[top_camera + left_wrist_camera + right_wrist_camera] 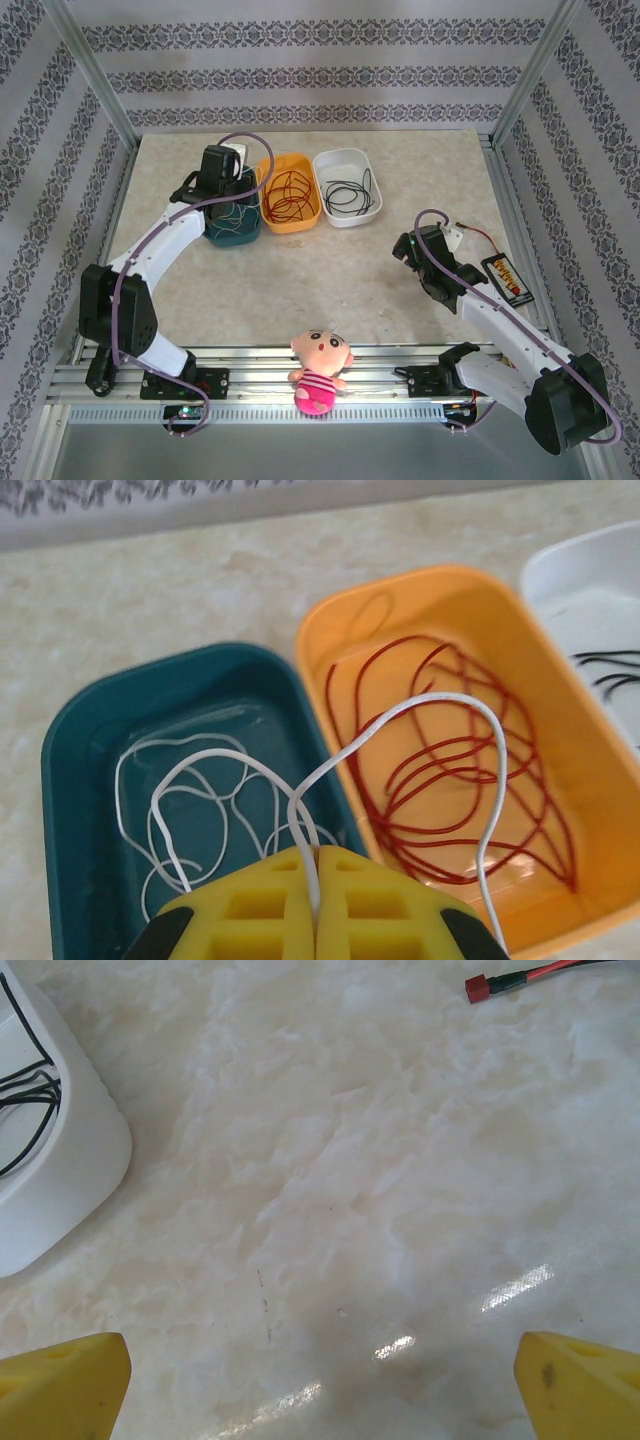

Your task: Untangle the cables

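Observation:
My left gripper (316, 880) is shut on a white cable (400, 715), pinched between its yellow fingers. One loop of that cable arches over the orange bin (400, 580). The rest lies coiled in the teal bin (70, 780) below. In the top view, this gripper (225, 185) hangs over the teal bin (232, 232). A red cable (450, 770) curls inside the orange bin (300, 222). A black cable (347, 192) lies in the white bin (340, 160). My right gripper (320, 1390) stands open over bare table, nothing between its fingers (70, 1380).
A battery pack (508, 277) with a red-and-black lead lies at the right edge, its red connector (478, 987) on the table. A pink plush doll (318, 372) sits on the front rail. Patterned walls enclose the table on three sides.

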